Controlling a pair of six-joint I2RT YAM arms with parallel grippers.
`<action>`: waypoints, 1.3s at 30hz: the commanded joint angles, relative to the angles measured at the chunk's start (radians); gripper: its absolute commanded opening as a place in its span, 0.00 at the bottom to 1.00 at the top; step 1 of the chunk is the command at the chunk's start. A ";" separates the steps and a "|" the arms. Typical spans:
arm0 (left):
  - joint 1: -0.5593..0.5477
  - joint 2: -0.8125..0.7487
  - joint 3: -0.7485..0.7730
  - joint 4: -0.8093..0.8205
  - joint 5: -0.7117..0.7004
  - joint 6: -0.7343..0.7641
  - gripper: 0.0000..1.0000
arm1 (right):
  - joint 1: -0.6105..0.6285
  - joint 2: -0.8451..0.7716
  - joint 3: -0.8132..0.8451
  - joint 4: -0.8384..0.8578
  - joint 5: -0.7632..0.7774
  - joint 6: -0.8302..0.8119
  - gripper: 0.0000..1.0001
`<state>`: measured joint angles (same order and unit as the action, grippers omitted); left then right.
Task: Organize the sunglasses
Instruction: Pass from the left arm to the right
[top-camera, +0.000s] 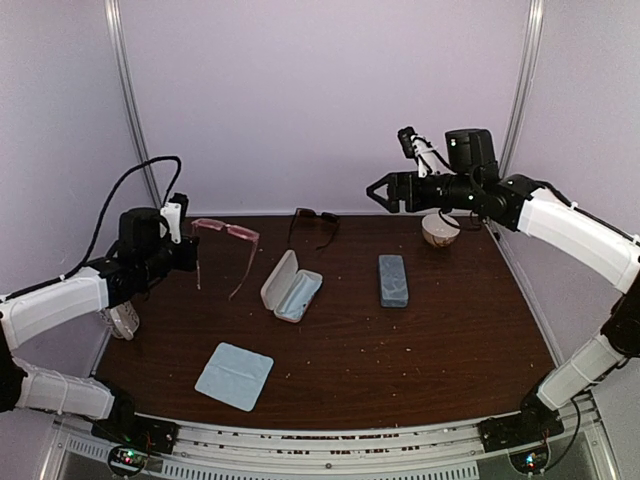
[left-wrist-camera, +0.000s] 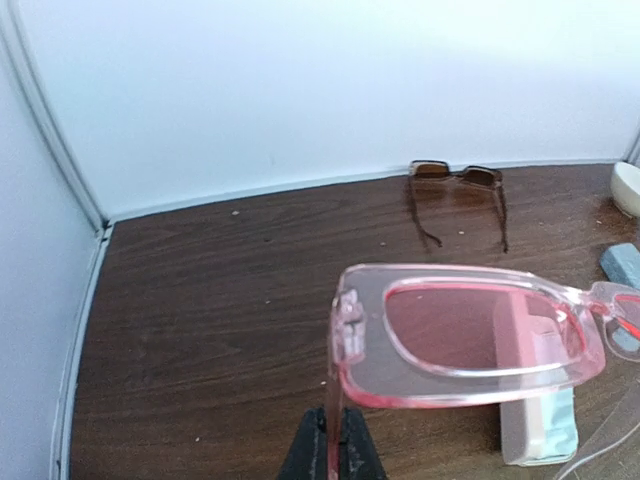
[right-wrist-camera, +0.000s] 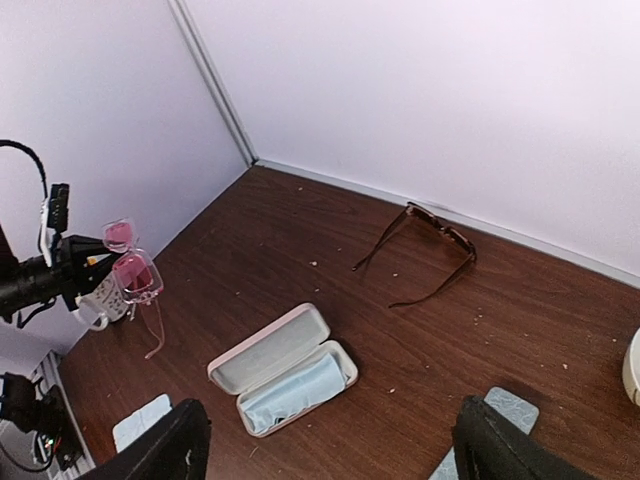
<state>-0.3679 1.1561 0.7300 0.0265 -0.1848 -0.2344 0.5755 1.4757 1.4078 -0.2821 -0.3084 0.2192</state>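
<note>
Pink sunglasses (top-camera: 226, 232) – chunky translucent frame, rose lenses, temples unfolded and hanging down – held clear above the left rear of the counter (top-camera: 400, 350), the left pincer (left-wrist-camera: 330, 445) pressed together on one temple below the hinge. Brown sunglasses (top-camera: 314, 222) – thin dark frame, tinted lenses, temples unfolded – lying on the counter by the back wall (top-camera: 320, 100). Right pincer (top-camera: 380, 192): spread, holding nothing, raised over the right rear. Counter: dark brown wood grain, flecked with pale crumbs. Also on it: open pale case (top-camera: 290, 287) lined with light-blue cloth, closed grey-blue case (top-camera: 393, 280), light-blue cloth square (top-camera: 234, 376), small bowl (top-camera: 440, 230). Enclosure: plain pale walls.
</note>
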 joint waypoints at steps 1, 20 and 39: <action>-0.022 -0.016 -0.019 0.147 0.152 0.112 0.00 | 0.003 0.017 0.041 -0.106 -0.206 -0.031 0.87; -0.197 0.152 0.146 0.068 0.406 0.241 0.00 | 0.209 0.215 0.267 -0.514 -0.241 -0.134 0.91; -0.268 0.184 0.177 0.033 0.326 0.254 0.00 | 0.323 0.367 0.373 -0.468 -0.140 0.024 0.87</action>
<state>-0.6254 1.3296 0.8742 0.0330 0.1692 0.0067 0.8829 1.8149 1.7336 -0.7685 -0.4816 0.2070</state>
